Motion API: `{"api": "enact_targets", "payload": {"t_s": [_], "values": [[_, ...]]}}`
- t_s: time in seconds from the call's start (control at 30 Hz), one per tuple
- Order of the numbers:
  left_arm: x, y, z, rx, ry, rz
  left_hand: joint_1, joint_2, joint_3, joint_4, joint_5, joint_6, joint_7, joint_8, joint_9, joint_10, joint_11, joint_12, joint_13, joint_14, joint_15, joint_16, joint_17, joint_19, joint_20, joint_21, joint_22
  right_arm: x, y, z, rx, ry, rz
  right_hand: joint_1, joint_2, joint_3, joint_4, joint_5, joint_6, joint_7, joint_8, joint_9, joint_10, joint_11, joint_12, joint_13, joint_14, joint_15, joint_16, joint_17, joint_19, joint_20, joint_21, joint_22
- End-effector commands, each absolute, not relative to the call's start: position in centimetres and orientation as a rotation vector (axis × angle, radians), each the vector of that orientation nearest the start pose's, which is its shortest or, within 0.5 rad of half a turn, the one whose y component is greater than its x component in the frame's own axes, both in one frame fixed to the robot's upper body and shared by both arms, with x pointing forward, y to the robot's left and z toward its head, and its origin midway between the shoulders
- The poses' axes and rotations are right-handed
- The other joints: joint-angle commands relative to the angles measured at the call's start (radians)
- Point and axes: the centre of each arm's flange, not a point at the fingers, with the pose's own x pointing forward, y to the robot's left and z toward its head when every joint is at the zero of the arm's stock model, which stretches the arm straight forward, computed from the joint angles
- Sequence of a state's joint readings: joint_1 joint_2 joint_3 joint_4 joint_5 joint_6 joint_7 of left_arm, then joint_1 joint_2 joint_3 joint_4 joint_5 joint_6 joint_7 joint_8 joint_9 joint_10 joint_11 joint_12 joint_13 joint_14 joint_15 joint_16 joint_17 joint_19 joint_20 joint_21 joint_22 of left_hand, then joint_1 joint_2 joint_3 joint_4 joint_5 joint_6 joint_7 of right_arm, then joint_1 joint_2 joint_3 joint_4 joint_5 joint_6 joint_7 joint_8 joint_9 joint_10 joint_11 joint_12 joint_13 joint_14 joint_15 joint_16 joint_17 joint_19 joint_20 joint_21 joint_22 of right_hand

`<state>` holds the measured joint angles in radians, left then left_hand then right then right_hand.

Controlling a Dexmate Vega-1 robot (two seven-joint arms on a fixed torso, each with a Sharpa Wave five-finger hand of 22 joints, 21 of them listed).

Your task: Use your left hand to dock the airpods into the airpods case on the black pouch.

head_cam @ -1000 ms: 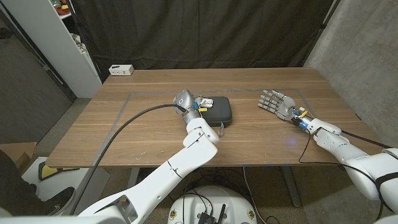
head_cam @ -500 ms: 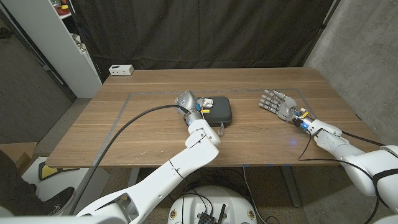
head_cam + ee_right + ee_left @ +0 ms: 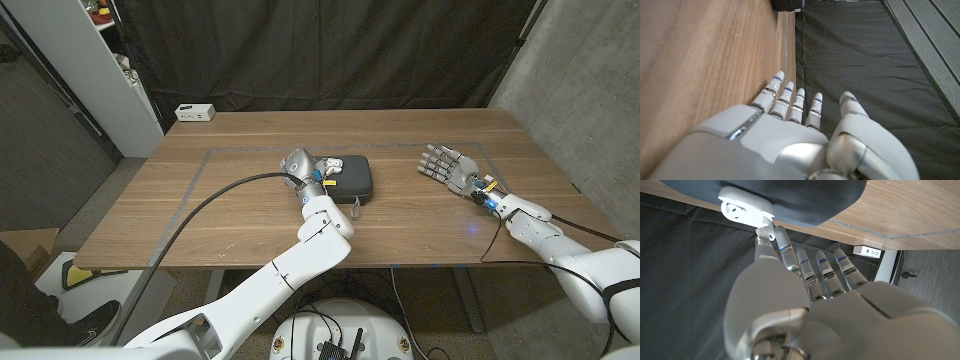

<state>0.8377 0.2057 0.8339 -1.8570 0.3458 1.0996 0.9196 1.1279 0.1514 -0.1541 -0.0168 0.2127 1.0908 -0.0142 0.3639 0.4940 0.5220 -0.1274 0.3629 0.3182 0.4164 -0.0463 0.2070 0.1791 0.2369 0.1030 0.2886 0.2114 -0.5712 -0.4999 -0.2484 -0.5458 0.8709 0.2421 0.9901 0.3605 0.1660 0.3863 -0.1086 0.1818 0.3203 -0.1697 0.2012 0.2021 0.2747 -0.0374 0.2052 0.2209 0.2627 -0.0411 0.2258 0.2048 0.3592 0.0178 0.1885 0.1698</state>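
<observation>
We find left hand (image 3: 790, 300) pinching a small white airpod (image 3: 765, 231) at the open white airpods case (image 3: 742, 211) | zipped black pouch (image 3: 350, 179) steadies it | right hand (image 3: 447, 166) idle, fingers spread, holding nothing.

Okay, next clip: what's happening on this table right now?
The robot's left hand is at the far-left end of the black pouch, working at the white airpods case that sits on it. In the left wrist view its fingers touch a small white piece right at the open case; whether it is seated yet I cannot tell. The right hand waits apart above the table, fingers spread, holding nothing.
</observation>
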Motion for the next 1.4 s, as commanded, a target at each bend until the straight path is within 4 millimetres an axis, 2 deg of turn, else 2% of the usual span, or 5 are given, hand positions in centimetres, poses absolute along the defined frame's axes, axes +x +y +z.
{"api": "enact_targets", "payload": {"t_s": [0.03,0.37,0.5,1.1,1.4], "values": [[53.6,7.5,-3.5,0.812,-0.407,0.682,-0.001,-0.002,0.004,-0.001,-0.001,-0.005,0.001,0.000,0.005,0.015,0.002,-0.002,0.004,0.012,-0.114,-0.002,0.002,0.006,-0.006,0.006,0.004,66.9,-41.3,-8.5,0.188,-0.427,0.620,-0.005,-0.001,0.003,-0.002,0.004,0.005,0.007,0.000,0.002,0.006,0.003,0.005,0.002,0.000,-0.085,0.004,0.003,0.002,0.007,0.006,0.003],[54.0,7.2,-3.6,0.813,-0.416,0.679,-0.003,-0.003,0.007,-0.001,-0.002,-0.012,0.004,-0.004,0.008,0.020,-0.001,-0.003,0.006,0.014,-0.118,-0.004,0.002,0.007,-0.006,0.007,0.005,66.6,-41.6,-8.9,0.193,-0.434,0.618,-0.005,-0.001,0.003,-0.003,0.004,0.005,0.015,0.000,0.002,0.006,0.003,0.005,0.002,0.000,-0.084,0.004,0.003,0.003,0.008,0.006,0.003],[54.1,7.2,-3.7,0.814,-0.420,0.679,-0.003,-0.001,0.010,-0.001,-0.002,-0.015,-0.002,-0.005,0.010,0.019,-0.001,-0.004,0.007,0.016,-0.118,-0.004,0.002,0.006,-0.006,0.007,0.005,66.4,-41.7,-9.0,0.192,-0.434,0.616,-0.005,-0.001,0.003,-0.003,0.004,0.006,0.022,0.000,0.002,0.006,0.002,0.005,0.002,0.000,-0.085,0.005,0.003,0.003,0.008,0.006,0.003],[54.4,7.1,-4.1,0.824,-0.427,0.663,-0.001,0.001,0.018,-0.002,-0.002,-0.020,-0.001,-0.008,0.013,0.025,-0.002,-0.007,0.012,0.022,-0.121,-0.005,0.002,0.006,-0.012,0.010,0.006,65.7,-41.7,-9.6,0.205,-0.450,0.607,-0.006,-0.002,0.003,-0.004,0.004,0.007,0.029,0.000,0.001,0.007,0.002,0.006,0.002,0.000,-0.084,0.005,0.003,0.003,0.009,0.006,0.003],[54.4,7.4,-4.4,0.824,-0.426,0.663,0.002,0.000,0.023,-0.005,-0.001,-0.027,-0.009,-0.013,0.015,0.028,0.000,-0.009,0.014,0.024,-0.122,-0.007,0.002,0.007,-0.012,0.012,0.007,65.1,-41.8,-9.8,0.200,-0.456,0.598,-0.006,-0.003,0.003,-0.005,0.004,0.006,0.028,0.000,0.001,0.006,0.003,0.005,0.002,0.000,-0.084,0.005,0.003,0.003,0.011,0.006,0.003]]}}
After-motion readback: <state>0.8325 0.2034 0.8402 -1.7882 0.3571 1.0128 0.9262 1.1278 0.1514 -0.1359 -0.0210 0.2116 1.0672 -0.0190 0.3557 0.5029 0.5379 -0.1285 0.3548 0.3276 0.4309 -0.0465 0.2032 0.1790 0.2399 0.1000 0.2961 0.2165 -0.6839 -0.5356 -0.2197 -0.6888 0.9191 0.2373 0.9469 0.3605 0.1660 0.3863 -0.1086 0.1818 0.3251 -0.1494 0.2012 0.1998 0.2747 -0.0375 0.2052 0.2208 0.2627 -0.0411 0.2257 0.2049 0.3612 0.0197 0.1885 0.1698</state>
